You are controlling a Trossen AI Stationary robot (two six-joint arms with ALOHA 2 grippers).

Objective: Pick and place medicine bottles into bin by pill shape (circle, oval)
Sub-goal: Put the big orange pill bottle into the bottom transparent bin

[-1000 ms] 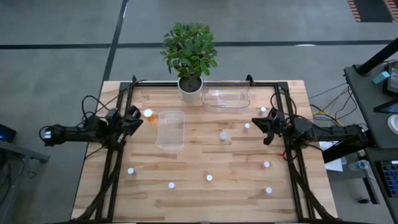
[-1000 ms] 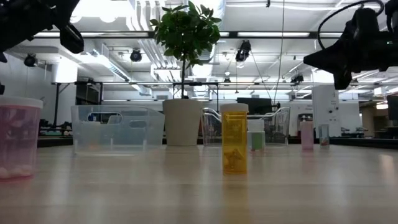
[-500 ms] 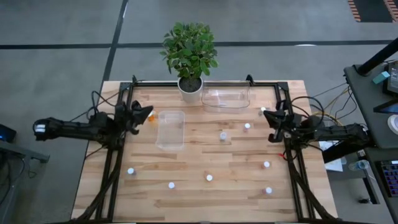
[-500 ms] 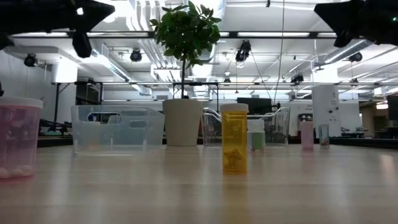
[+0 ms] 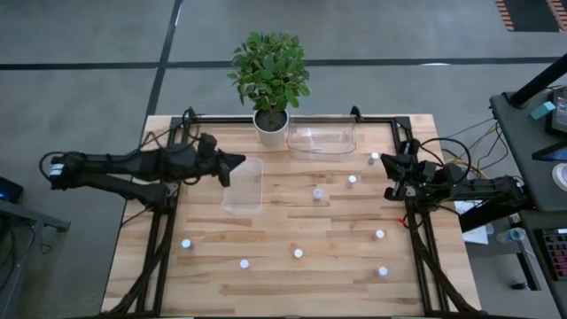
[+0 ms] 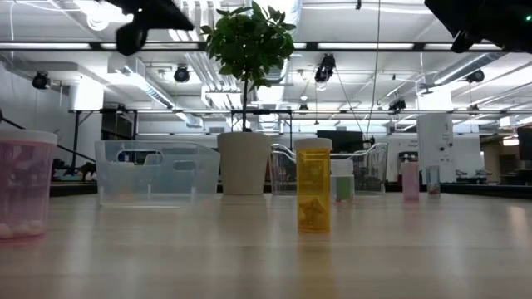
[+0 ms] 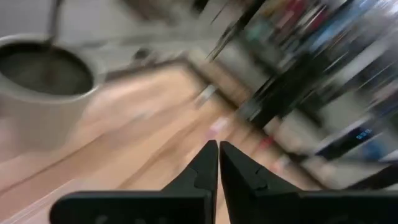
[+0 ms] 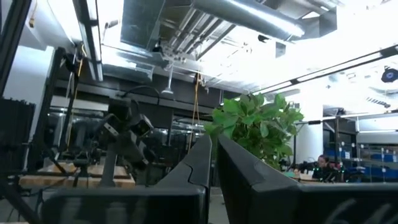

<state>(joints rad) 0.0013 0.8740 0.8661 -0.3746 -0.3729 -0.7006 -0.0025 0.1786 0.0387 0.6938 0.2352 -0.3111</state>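
Note:
Several small medicine bottles with white caps stand on the wooden table (image 5: 292,221), among them ones at the right (image 5: 352,179), the middle (image 5: 317,191) and the near left (image 5: 186,243). The low view shows an orange bottle (image 6: 313,195) and a pink one (image 6: 23,187) upright. My left gripper (image 5: 236,163), shut and empty (image 7: 217,152), is raised over the left edge of a clear bin (image 5: 244,184). My right gripper (image 5: 386,168), shut and empty (image 8: 212,146), is raised near the table's right edge, close to a bottle (image 5: 374,158). An orange bottle seen earlier beside the bin is hidden under my left arm.
A potted plant (image 5: 270,75) stands at the table's far edge in a white pot (image 6: 244,162). A second clear bin (image 5: 322,139) stands to its right. Black frame rails (image 5: 168,230) run along both sides of the table.
My left gripper has gone toward the table's right, from the left rail to over the clear bin's left edge. My right gripper has risen and drawn back a little toward the table's right edge. No bottle has moved.

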